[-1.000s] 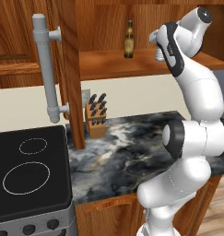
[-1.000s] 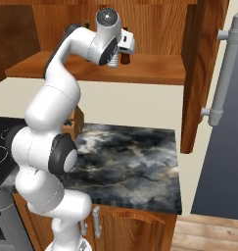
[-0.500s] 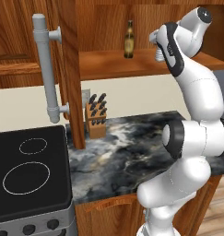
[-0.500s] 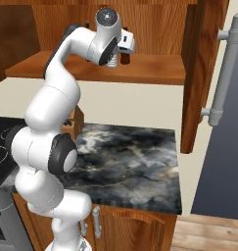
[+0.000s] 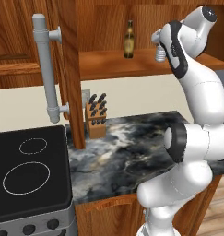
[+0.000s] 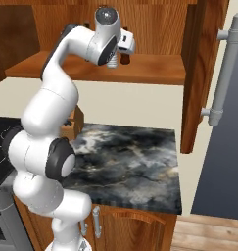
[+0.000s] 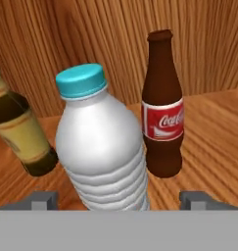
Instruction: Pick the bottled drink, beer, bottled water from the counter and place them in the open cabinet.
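fingers: the gripper (image 7: 119,198) stands spread wide, its tips clear of either side of the bottle, gripping nothing
between tips: clear ribbed plastic water bottle with blue-green cap (image 7: 102,147), upright on the reddish-brown cabinet shelf (image 7: 208,127)
beyond: dark red-brown cola bottle (image 7: 162,110) to one side, amber beer bottle (image 7: 20,135) to the other
coming move, judged: draw straight back along the fingers

Wooden knife block (image 5: 96,120) with dark handles stands upright near the wall; black stovetop (image 5: 28,173) lies left of it, two white ring burners; grey knobs (image 5: 28,229) below.
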